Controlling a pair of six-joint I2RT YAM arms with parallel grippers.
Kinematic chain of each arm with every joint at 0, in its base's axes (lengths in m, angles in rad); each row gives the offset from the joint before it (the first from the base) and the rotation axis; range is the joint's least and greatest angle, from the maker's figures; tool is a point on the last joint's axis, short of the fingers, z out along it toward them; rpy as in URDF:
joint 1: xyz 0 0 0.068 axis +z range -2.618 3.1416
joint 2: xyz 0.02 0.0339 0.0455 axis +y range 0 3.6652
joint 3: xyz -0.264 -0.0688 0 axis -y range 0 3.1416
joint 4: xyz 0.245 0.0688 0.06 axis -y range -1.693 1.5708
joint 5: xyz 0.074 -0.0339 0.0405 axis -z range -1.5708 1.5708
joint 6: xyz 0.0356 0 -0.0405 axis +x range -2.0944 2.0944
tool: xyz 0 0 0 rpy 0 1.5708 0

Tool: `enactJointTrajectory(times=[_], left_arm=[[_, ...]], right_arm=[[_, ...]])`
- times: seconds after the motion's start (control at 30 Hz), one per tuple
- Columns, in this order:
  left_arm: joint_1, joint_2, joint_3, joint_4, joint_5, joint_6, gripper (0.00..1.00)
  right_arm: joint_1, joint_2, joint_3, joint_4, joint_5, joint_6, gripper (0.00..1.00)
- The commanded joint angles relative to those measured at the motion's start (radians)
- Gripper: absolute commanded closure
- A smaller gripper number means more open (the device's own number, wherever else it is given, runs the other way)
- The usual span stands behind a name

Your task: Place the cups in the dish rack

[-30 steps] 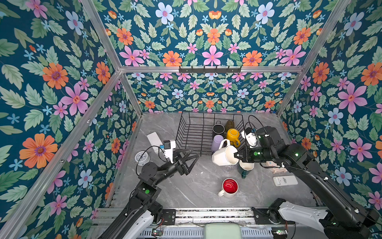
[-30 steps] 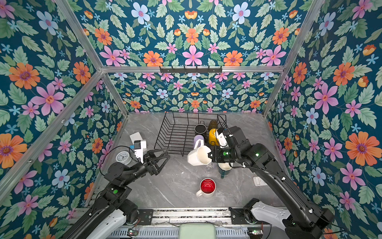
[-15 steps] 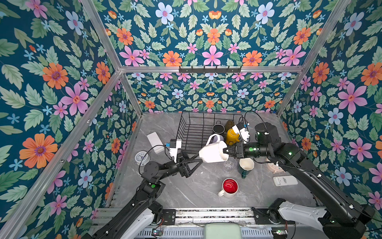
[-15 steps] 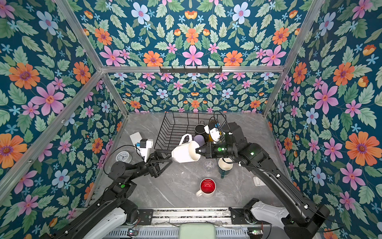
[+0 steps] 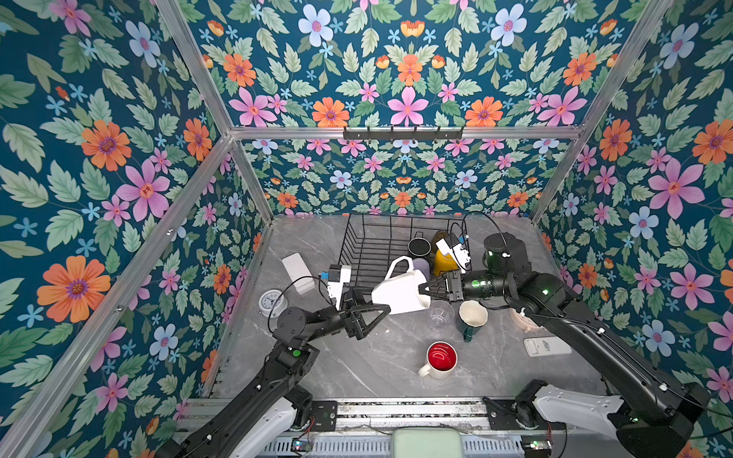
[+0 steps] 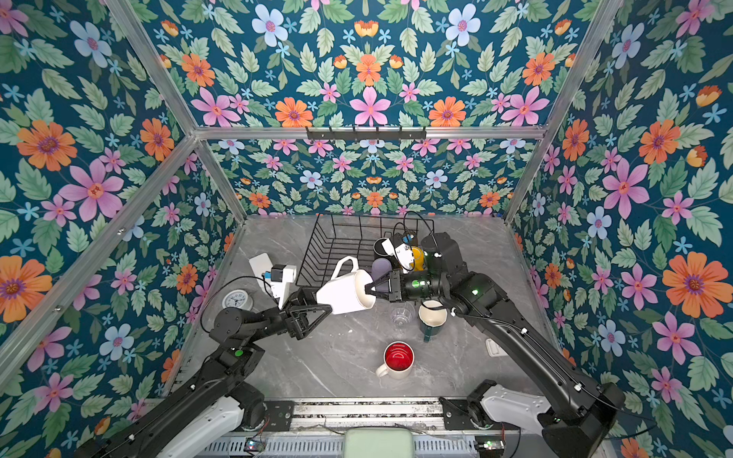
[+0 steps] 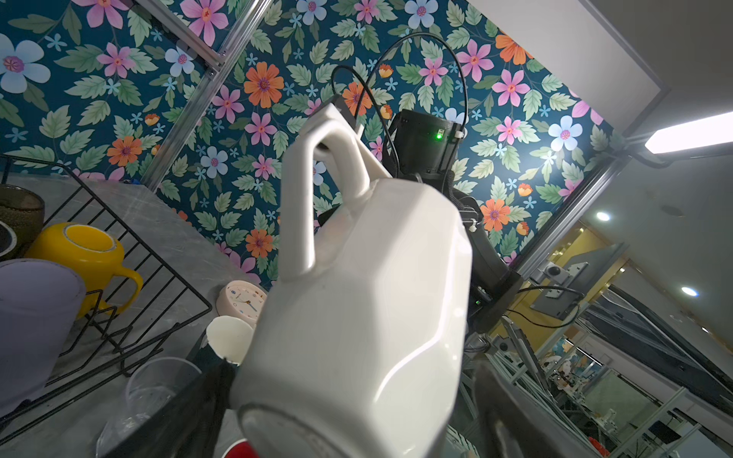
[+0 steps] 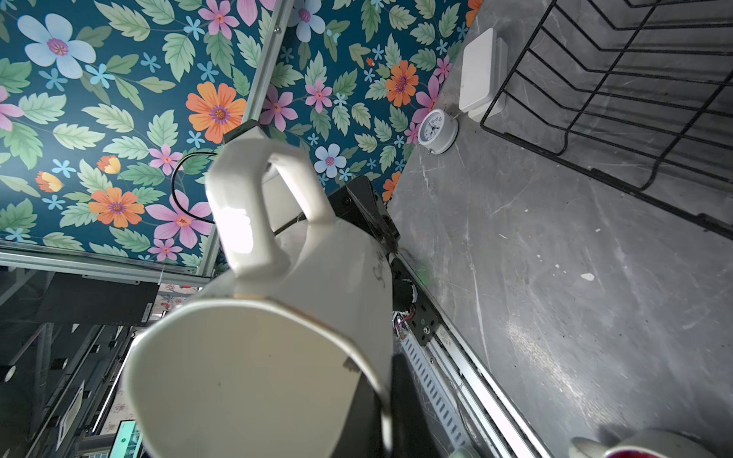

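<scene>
One cream mug [image 5: 400,294] hangs sideways, rim pinched by the right gripper [image 5: 427,288]; close the wide-open left gripper [image 5: 375,306] squarely on its base before release.

A black wire dish rack [image 5: 357,253] sits at the counter's back edge, holding a black mug [image 5: 419,247], amber tumbler [image 5: 438,236], yellow mug [image 5: 442,261] and lilac tumbler [image 5: 422,265] at its right end. A cream mug [image 5: 400,291] hangs sideways before it, handle up, rim pinched by the right hand [image 5: 426,291]. Upright nearer the front edge: clear glass [image 5: 440,315], dark green mug [image 5: 472,319], white red-inside mug [image 5: 441,359].
</scene>
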Motion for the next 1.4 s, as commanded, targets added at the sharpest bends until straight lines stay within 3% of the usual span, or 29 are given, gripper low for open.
enactJointTrajectory(times=[0.0,1.0,1.37], left_arm=[[0.001,0.007,0.007,0.071,0.025,-0.014,0.03],[0.001,0.031,-0.002,0.207,0.105,-0.088,0.08],[0.001,0.036,-0.001,0.217,0.113,-0.093,0.18]], right_arm=[[0.011,0.007,0.001,0.123,-0.048,0.016,1.00],[0.045,0.134,-0.006,0.241,-0.155,0.040,1.00],[0.056,0.155,-0.010,0.255,-0.164,0.046,1.00]])
